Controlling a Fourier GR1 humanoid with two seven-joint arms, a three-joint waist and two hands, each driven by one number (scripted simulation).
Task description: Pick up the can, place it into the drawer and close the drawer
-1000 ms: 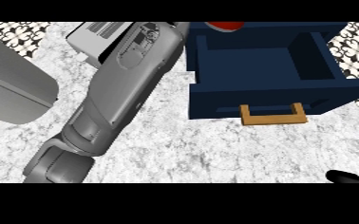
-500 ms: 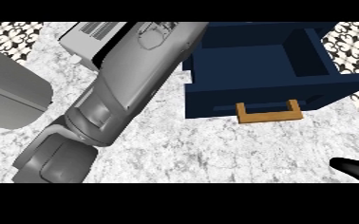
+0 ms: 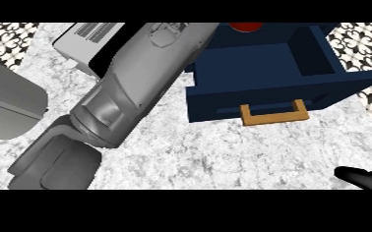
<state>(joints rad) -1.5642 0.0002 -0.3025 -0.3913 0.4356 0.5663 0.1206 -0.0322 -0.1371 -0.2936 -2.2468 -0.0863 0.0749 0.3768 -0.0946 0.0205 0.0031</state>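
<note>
Head view: red can point(image 3: 245, 26) reappears beyond the open drawer point(image 3: 269, 98).

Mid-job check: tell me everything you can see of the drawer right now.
The drawer is a dark navy box, matte like painted wood, pulled open at the upper right of the counter, slightly askew. Its inside looks bare where visible. A tan U-shaped handle sits on the front panel; nothing holds it. The left forearm overlaps its left side in view; contact cannot be told. A red thing shows at its far edge, cut off, inside or behind unclear.
</note>
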